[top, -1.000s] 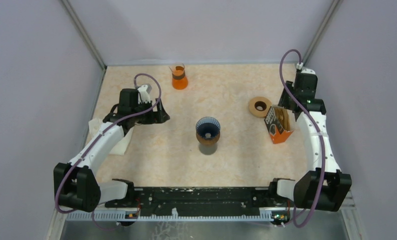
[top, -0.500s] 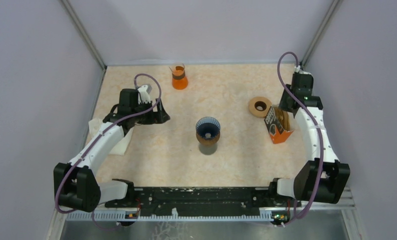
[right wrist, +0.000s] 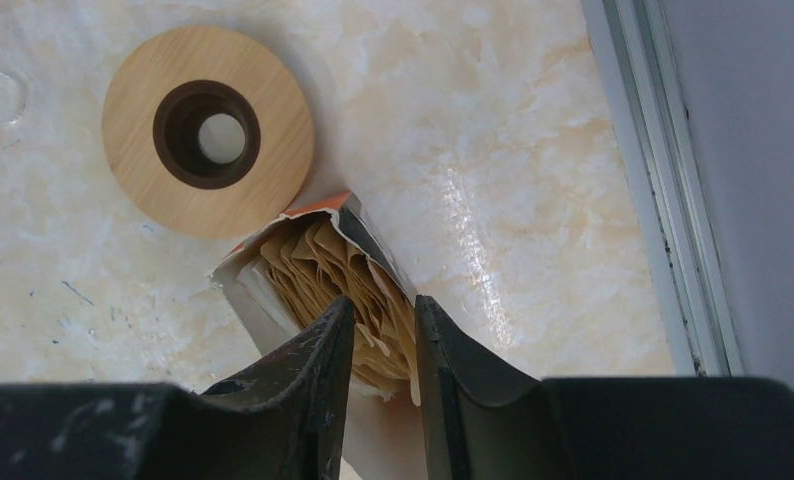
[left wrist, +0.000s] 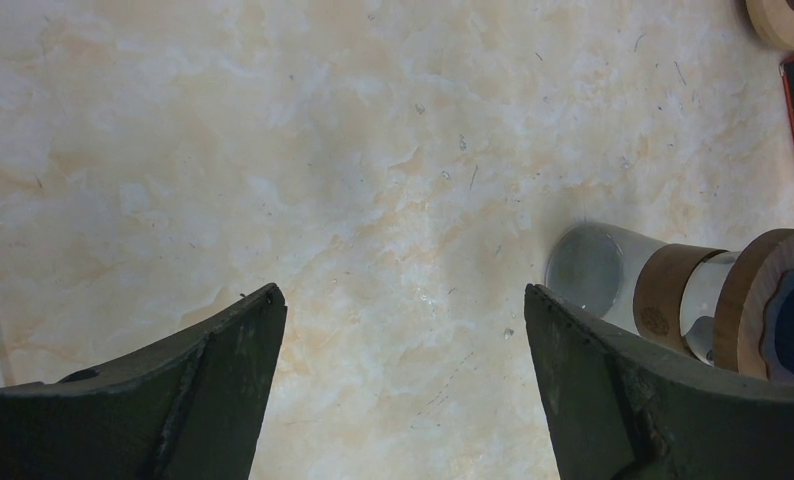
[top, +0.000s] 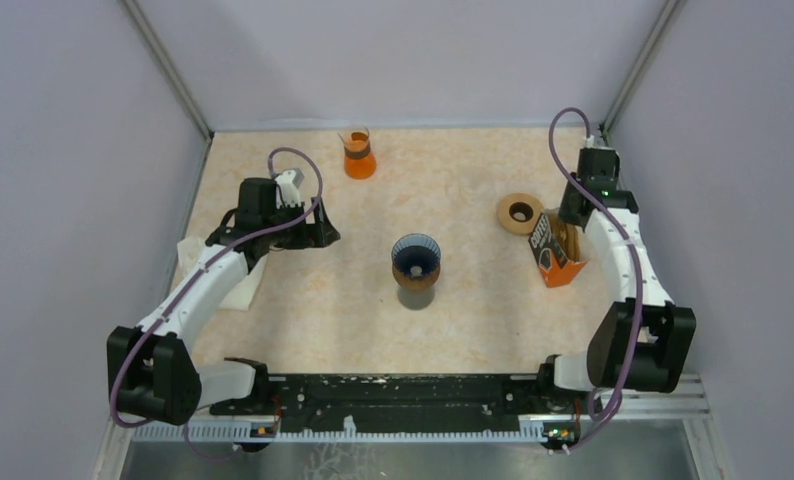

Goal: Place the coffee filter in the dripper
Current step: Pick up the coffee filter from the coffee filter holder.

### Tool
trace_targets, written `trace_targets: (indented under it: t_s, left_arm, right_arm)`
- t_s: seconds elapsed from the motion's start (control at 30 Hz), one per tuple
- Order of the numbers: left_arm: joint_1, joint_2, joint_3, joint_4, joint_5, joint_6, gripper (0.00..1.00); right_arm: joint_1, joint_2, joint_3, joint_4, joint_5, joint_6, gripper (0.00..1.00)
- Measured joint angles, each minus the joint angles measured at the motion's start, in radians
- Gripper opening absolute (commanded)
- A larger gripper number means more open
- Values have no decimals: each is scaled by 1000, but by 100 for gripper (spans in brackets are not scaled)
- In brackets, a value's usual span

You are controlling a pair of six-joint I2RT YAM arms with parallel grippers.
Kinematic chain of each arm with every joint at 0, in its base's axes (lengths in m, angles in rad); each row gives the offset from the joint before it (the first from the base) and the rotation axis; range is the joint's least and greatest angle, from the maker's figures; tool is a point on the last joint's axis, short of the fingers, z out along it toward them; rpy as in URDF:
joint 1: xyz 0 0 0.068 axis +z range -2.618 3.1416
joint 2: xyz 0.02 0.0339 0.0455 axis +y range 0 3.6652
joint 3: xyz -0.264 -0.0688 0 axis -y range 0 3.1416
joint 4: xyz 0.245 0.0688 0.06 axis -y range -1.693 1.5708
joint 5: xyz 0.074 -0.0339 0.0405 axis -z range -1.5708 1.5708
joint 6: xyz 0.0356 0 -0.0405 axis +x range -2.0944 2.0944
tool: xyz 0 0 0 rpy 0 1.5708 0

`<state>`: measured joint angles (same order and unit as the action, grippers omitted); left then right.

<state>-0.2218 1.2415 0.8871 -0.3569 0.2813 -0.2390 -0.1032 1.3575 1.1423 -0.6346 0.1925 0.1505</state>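
Right arm (top: 618,255) over the filter box (top: 553,252), dripper (top: 415,256) bare at mid-worktop.
From above, the box lies well right of the dripper, beside a wooden ring (top: 520,213). At the left wrist, the left fingers (left wrist: 223,370) stand wide over bare worktop (left wrist: 273,150). At the right wrist, the right fingers (right wrist: 318,370) are narrow, with the coffee filters (right wrist: 343,270) between them in the open box; I cannot tell whether they pinch them.

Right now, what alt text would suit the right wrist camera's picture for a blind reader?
Two dark gripper fingers stand narrowly apart over brown paper filters in a torn-open box. A wooden ring lies beside it on the marbled table.
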Motion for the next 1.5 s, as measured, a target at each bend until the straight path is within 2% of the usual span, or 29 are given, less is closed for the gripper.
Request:
trace_targets:
  t_s: [0.17,0.43,0.7,1.07,1.5]
  left_arm:
    - [0,0,0,0,0,0,94]
    - [0,0,0,0,0,0,94]
    - [0,-2,0,1,0,0,94]
    - [0,-4,-3,4,10,0,94]
    - [0,-5,-6,41,107,-6,94]
  right_arm:
    - [0,13,-4,7,6,-3,24]
    - [0,19,-4,10,18,-16,0]
    - [0,6,-4,10,20,-19,0]
    - [0,-114,31,-19,13,-19,0]
    - [0,-241,103,-84,-35,-19,0]
